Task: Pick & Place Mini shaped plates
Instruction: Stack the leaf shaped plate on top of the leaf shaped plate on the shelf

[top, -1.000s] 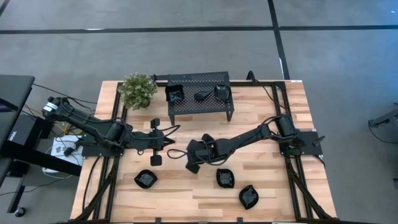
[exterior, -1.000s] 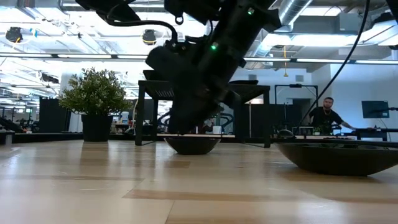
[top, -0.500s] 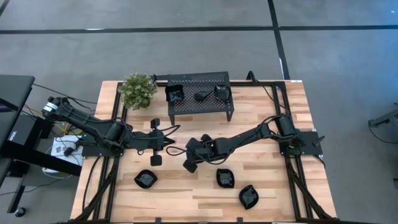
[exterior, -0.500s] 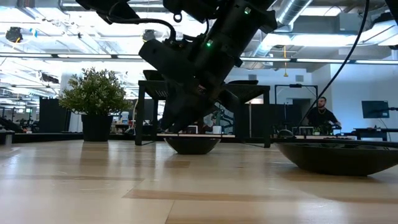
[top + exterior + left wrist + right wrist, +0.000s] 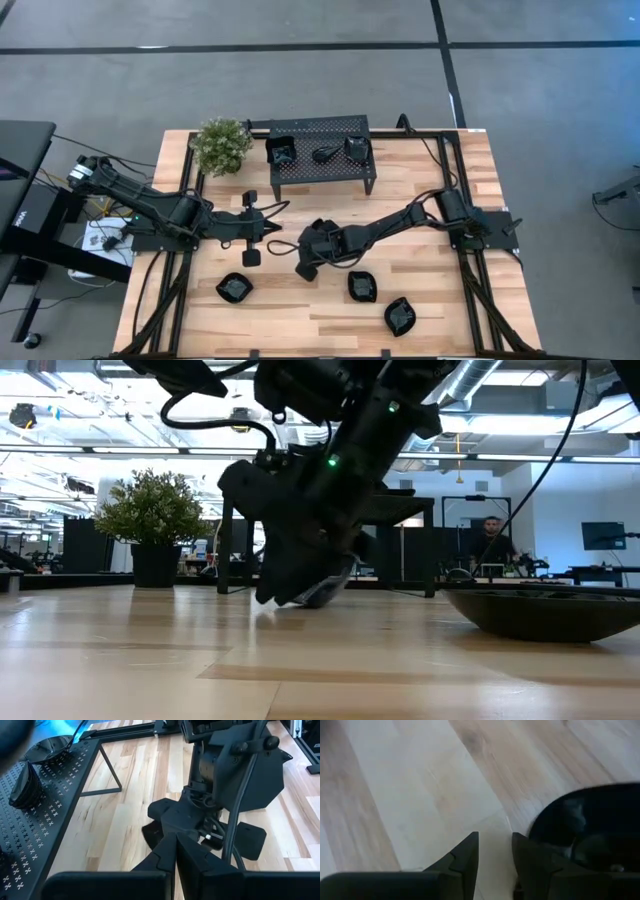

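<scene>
Mini shaped plate at the gripper: small glossy black dish, in front of the perforated metal stand; tipped up, one edge low to the wooden tabletop, the other raised.
Right gripper: down at the tabletop in front of the stand, over that plate. Fingers slightly spread, bare wood showing between the tips.
Contact: the plate lies against the outer side of one finger. No rim shows between the tips, so a true pinch is not confirmed.
Left gripper: waiting in front of the stand toward its left end, fingers pressed together, empty.
Other plates: three groups on top of the stand; three single dishes farther out in front of it.
Potted plant: just left of the stand, clear of the work.
Handling, judged: light, rigid, probably brittle. The glossy surface is likely slippery and can skate on the wood when pushed.
Grasp point, judged: the raised rim, one finger inside the dish and one outside, near the midpoint of a side.
Risk, judged: a tipped plate can slide off the finger and drop flat.
</scene>
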Motion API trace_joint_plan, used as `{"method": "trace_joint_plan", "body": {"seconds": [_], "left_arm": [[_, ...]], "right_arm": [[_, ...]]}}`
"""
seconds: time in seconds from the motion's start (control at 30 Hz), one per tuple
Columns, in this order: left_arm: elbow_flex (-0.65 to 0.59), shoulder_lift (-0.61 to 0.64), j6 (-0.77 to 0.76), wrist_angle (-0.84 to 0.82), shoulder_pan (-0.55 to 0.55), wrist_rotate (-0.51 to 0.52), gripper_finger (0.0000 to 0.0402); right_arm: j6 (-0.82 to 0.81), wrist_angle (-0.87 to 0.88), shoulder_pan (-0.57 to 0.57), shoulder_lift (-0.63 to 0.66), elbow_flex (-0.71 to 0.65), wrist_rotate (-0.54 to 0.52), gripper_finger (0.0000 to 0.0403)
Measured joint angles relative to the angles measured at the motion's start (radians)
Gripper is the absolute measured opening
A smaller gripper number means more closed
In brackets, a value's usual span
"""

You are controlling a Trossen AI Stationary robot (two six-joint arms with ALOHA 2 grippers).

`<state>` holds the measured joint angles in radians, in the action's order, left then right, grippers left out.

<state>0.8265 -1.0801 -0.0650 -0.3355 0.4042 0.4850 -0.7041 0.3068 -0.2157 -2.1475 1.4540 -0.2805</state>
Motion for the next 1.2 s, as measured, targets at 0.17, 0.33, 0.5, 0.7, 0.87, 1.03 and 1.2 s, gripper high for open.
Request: {"method": "trace_joint_plan", "body": {"seconds": [0.17,0.33,0.5,0.7,0.87,1.03,1.2], "left_arm": [[0.000,0.000,0.000,0.000,0.000,0.000,0.0012],[0.000,0.000,0.000,0.000,0.000,0.000,0.0012],[0.000,0.000,0.000,0.000,0.000,0.000,0.0012],[-0.006,0.000,0.000,0.002,0.000,0.000,0.0012],[-0.006,0.000,0.000,0.001,0.000,0.000,0.0012],[-0.006,0.000,0.000,0.002,0.000,0.000,0.0012],[-0.006,0.000,0.000,0.002,0.000,0.000,0.0012]], "right_arm": [[0.082,0.029,0.000,0.013,0.000,-0.007,0.0110],[0.205,0.110,-0.015,0.034,0.043,-0.033,0.0099],[0.259,0.276,-0.038,0.042,0.105,-0.124,0.0098],[0.174,0.341,-0.006,0.035,0.106,-0.107,0.0117],[0.187,0.362,0.009,0.032,0.106,-0.073,0.0136],[0.187,0.373,0.004,0.032,0.106,-0.057,0.0150],[0.183,0.377,0.006,0.032,0.072,-0.106,0.0151]]}}
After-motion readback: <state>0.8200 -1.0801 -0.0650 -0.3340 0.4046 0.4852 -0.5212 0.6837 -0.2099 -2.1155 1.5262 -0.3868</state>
